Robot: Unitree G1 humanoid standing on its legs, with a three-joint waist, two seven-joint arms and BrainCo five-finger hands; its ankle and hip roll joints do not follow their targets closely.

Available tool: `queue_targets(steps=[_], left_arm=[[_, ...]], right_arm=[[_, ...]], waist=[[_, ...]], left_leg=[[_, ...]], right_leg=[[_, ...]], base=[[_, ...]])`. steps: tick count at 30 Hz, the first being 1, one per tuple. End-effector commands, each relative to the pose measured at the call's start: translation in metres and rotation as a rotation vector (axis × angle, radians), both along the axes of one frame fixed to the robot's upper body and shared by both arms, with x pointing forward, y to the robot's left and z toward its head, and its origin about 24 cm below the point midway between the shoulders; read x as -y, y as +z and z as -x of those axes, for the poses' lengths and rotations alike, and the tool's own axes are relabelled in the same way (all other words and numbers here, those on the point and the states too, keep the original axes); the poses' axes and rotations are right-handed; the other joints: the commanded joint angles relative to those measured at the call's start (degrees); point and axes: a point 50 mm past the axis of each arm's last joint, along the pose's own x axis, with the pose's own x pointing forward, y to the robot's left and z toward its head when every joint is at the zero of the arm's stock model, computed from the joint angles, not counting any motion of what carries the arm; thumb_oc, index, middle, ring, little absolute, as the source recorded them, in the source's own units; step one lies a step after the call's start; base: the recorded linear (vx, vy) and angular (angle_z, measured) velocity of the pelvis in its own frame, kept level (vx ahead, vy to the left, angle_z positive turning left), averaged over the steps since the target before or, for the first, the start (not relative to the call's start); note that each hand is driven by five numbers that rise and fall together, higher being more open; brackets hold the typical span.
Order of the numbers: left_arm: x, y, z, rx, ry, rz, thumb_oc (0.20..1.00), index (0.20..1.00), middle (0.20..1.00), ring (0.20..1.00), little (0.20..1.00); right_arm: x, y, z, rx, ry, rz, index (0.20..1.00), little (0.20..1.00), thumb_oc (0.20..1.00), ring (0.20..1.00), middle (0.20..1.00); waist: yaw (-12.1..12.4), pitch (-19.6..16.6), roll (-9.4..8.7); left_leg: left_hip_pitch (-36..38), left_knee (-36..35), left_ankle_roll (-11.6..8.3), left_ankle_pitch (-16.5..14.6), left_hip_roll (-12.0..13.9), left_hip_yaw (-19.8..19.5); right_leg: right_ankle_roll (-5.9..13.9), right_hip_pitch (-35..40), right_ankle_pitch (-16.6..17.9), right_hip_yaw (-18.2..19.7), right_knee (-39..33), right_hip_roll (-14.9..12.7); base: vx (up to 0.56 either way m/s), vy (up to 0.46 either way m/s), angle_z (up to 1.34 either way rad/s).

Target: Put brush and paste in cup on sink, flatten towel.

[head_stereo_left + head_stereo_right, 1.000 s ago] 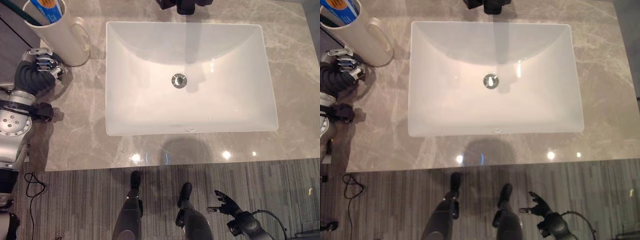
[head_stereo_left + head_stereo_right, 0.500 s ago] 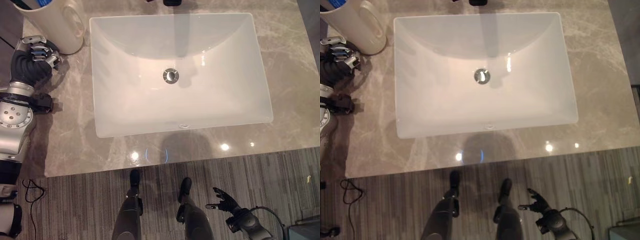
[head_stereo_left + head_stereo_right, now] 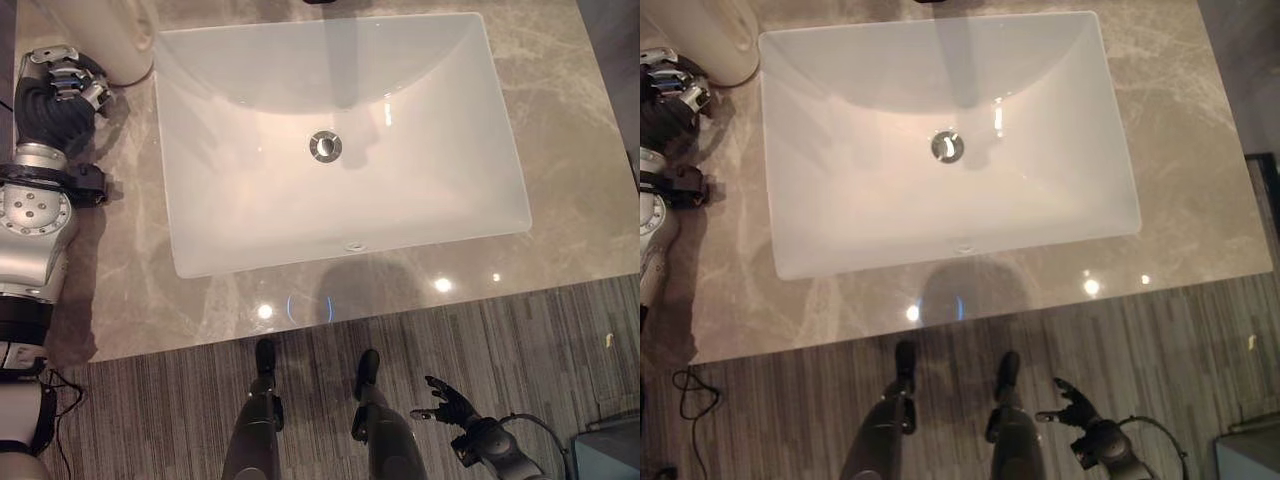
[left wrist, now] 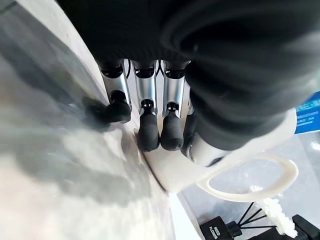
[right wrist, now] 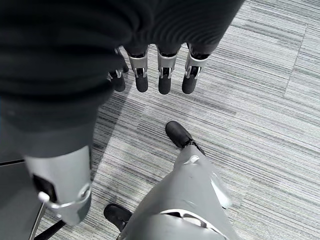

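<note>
While you look down on the scene, the marble surface takes up most of the head view, and the white sink sits sunk in its middle, with the drain near the basin's centre. Nothing lies in the basin.

At about ten o'clock from the sink stands the cream cup, just off the basin's corner; you see only its lower wall there. In the left wrist view the cup shows its looped handle, and a strip of blue, likely the paste, stands at its edge. You cannot make out the brush, and no towel is to be seen.

Your left hand is at nine o'clock on the surface, just beside the cup's foot. Its fingers reach sideways, roughly level; whether they touch the cup is hard to tell. That stance leaves open whether the hand is moving the cup.

Your right hand hangs at five o'clock, low over the striped floor, fingers loosely spread and empty, well apart from the work.
</note>
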Motion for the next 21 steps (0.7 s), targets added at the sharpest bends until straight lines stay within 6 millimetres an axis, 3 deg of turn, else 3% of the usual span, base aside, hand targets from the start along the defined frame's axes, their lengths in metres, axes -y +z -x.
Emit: queue_targets(steps=[1, 6, 7, 12, 16, 21], left_arm=[[-0.007, -0.018, -0.006, -0.061, 0.058, 0.0, 0.2, 0.2, 0.2, 0.2, 0.2], [-0.005, -0.033, 0.004, -0.087, 0.041, -0.017, 0.2, 0.2, 0.2, 0.2, 0.2], [-0.004, -0.036, 0.008, -0.097, 0.025, -0.025, 0.2, 0.2, 0.2, 0.2, 0.2], [-0.007, -0.046, 0.021, -0.134, 0.008, -0.048, 0.2, 0.2, 0.2, 0.2, 0.2], [-0.007, -0.044, 0.023, -0.132, 0.001, -0.068, 0.2, 0.2, 0.2, 0.2, 0.2], [-0.001, -0.037, 0.017, -0.111, -0.02, -0.069, 0.2, 0.2, 0.2, 0.2, 0.2]], right_arm=[[0.008, 0.005, -0.001, 0.023, -0.015, 0.021, 1.0, 1.0, 1.0, 1.0, 1.0], [0.005, 0.001, 0.003, -0.001, -0.003, 0.018, 1.0, 1.0, 1.0, 1.0, 1.0], [0.006, 0.0, 0.003, -0.008, -0.004, 0.021, 1.0, 1.0, 1.0, 1.0, 1.0], [0.005, -0.001, 0.004, -0.02, 0.003, 0.029, 1.0, 1.0, 1.0, 1.0, 1.0], [0.004, -0.001, 0.004, -0.021, 0.015, 0.022, 1.0, 1.0, 1.0, 1.0, 1.0], [0.007, 0.001, 0.002, -0.009, 0.006, 0.021, 1.0, 1.0, 1.0, 1.0, 1.0]], waist=[[-0.9, 0.3, -0.22], [-0.2, -0.6, -0.33], [0.3, -0.6, -0.44], [1.0, -1.0, -0.21], [1.5, -1.4, -0.44], [1.4, -1.3, -0.37]], left_leg=[[1.6, 2.1, 2.0, -5.1, -1.4, 0.6], [2.5, 1.8, 1.97, -5.2, -1.2, 0.5], [2.1, 2.1, 2.26, -3.7, -1.2, 0.8], [3.8, 1.0, 1.81, -3.1, -0.7, 0.1], [4.5, -0.4, 1.21, -2.0, 0.0, -1.0], [4.0, -1.3, 0.86, -0.9, 0.2, -1.4]], right_leg=[[4.71, 3.4, 7.1, 4.1, 0.0, -2.1], [4.63, 4.3, 6.4, 3.4, 0.0, -2.0], [3.84, 4.0, 6.2, 2.6, 0.6, -2.3], [3.24, 5.1, 4.6, 1.9, 1.1, -2.0], [2.57, 5.3, 2.5, 1.0, 2.1, -1.6], [2.47, 4.9, 2.4, 0.3, 1.8, -1.1]], base=[[0.02, -0.023, -0.07], [0.03, -0.043, -0.07], [-0.06, -0.037, -0.07], [0.0, -0.056, -0.02], [0.0, -0.086, 0.18], [-0.01, -0.028, 0.09]])
